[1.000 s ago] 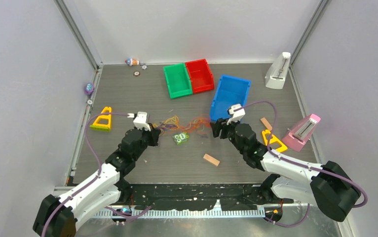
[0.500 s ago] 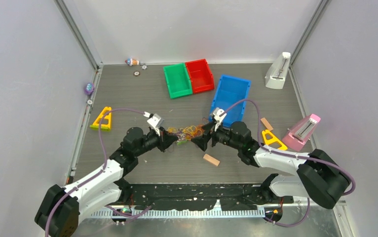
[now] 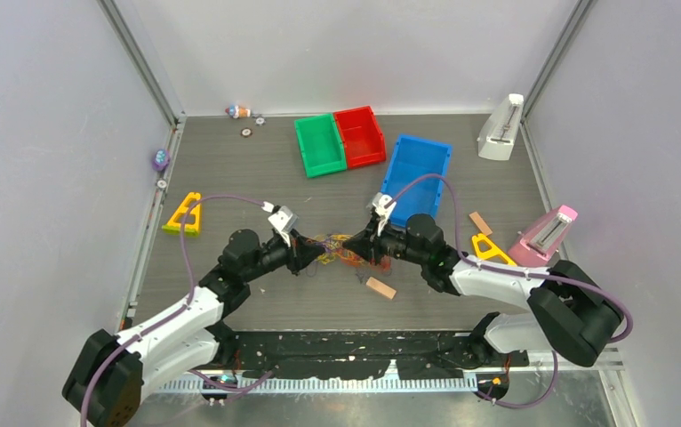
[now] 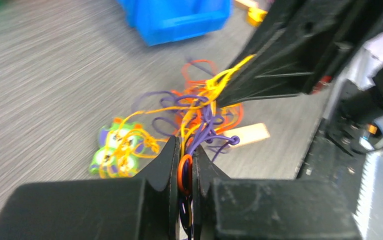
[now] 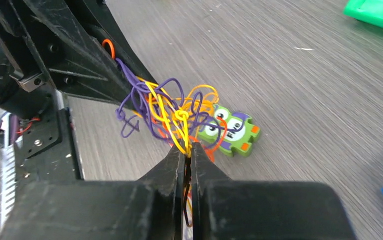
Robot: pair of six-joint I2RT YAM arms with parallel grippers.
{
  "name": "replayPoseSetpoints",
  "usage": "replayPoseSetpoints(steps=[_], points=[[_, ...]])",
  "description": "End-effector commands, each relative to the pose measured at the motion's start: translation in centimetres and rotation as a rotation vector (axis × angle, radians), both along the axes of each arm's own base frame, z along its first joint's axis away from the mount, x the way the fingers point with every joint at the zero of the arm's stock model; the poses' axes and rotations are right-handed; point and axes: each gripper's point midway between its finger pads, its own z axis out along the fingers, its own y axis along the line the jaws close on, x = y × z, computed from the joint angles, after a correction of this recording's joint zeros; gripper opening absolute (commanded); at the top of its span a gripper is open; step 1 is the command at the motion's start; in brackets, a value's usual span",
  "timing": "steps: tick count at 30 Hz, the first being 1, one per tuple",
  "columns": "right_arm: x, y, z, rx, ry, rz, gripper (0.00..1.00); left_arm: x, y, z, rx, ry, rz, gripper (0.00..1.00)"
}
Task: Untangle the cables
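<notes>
Overhead: thin orange, yellow and purple wire cables bunch above the grey tabletop between both jaws. Left wrist: left jaws clamp orange and purple strands. Right wrist: right jaws clamp yellow strands, tangle just ahead.

Left claw and right claw, both clamped, point tip-to-tip, arms stretched low.

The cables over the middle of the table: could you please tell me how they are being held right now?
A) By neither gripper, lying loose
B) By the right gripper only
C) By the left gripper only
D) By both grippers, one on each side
D: the left gripper is pinched on orange and purple strands of the cables, and the right gripper is pinched on yellow strands opposite.
</notes>
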Motion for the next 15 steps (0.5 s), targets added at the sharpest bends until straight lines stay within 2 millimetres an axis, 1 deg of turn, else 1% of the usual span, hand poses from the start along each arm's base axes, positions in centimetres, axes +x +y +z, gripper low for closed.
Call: replayPoseSetpoints(steps=[1,2,3,4,5,6,7,8,9,11,13,15], points=[[2.8,-1.3,2.4,0.011,-0.062,-0.172,0.06,4.2,3.7,-0.1,0.092,-0.008,0.316,0.0],[3.6,-2.1,1.9,-0.003,-0.059,-0.239,0.05,4.9,5.1,-0.8,0.124,0.013,0.407,0.0],[3.9,-2.7,2.3,0.0,-0.066,-0.278,0.05,5.4,6.6,-1.4,0.153,0.031,0.495,0.0],[5.0,-4.0,1.8,-0.021,-0.061,-0.373,0.05,5.7,7.7,-1.6,0.167,0.034,0.56,0.0],[5.4,-4.8,2.0,-0.023,-0.061,-0.425,0.05,5.9,8.5,-1.8,0.176,0.035,0.604,0.0],[6.4,-6.4,1.5,-0.051,-0.056,-0.53,0.05,6.0,9.1,-1.8,0.18,0.034,0.637,0.0],[7.3,-8.1,1.9,-0.053,-0.064,-0.638,0.05,6.1,9.6,-1.8,0.182,0.032,0.667,0.0],[7.4,-9.2,1.3,-0.074,-0.055,-0.693,0.05,6.2,10.2,-1.9,0.187,0.032,0.697,0.0],[8.0,-10.8,1.7,-0.067,-0.058,-0.793,0.05,6.3,10.9,-2.0,0.196,0.035,0.735,0.0],[8.2,-13.3,1.7,-0.059,-0.057,-0.928,0.05,6.5,12.7,-2.4,0.221,0.057,0.84,0.0],[8.1,-14.6,1.9,-0.043,-0.062,-0.986,0.05,6.5,14.5,-2.6,0.24,0.077,0.945,0.0],[7.8,-15.0,2.1,-0.026,-0.07,-0.994,0.05,6.4,16.2,-2.7,0.254,0.087,1.043,0.0]])
